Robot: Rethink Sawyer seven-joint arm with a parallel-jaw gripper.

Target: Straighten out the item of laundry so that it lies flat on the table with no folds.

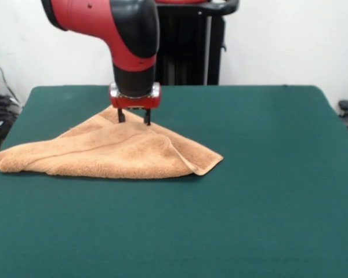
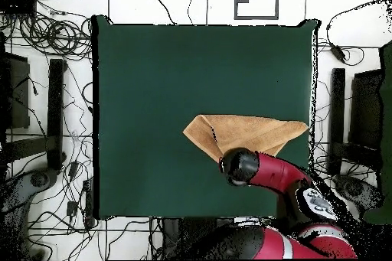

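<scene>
right now the peach terry towel (image 1: 104, 153) is lying folded into a rough triangle on the green tabletop (image 1: 249, 202), reaching its edge, while the hand (image 1: 134, 118) is spreading released fingers just above the towel's peak.

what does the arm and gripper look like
The arm is thick and rounded, glossy red with black joint sections. A black wrist narrows to a red band with silver ends. The gripper below it has two short, thin black fingers. No cables show on it.
</scene>
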